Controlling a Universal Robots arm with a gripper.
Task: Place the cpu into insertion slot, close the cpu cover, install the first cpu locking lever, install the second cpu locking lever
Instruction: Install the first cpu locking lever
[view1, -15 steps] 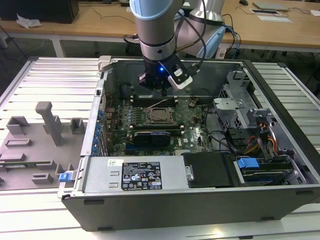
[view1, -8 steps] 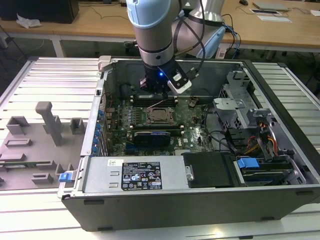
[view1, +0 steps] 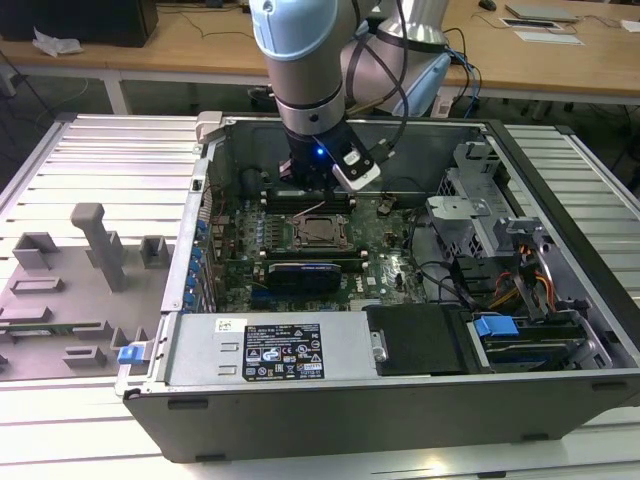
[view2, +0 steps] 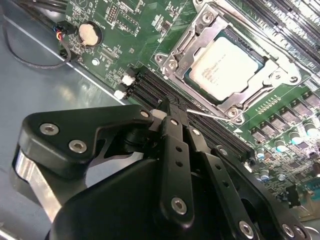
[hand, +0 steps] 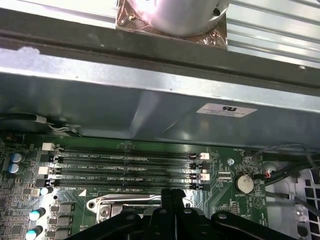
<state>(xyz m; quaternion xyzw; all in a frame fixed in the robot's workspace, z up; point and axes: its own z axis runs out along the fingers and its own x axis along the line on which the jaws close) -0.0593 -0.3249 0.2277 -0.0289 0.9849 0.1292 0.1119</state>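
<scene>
Ribbed grey metal makes the bench, and on it lies an open computer case; the arm reaches down into it over the green motherboard. In the second wrist view the cpu sits flat in the insertion slot, with the cpu cover lying over its edges. The end effector is narrow, its fingers together with nothing visibly between them, just beside the slot at the memory slots. A thin bright rod, I think one locking lever, passes near the tips. The chip looks light, stiff and fragile, and I would take only its side edges; the lever seems springy and slippery, best pushed near its end. Room is tight: the case wall stands close behind and memory slots run along the socket.
</scene>
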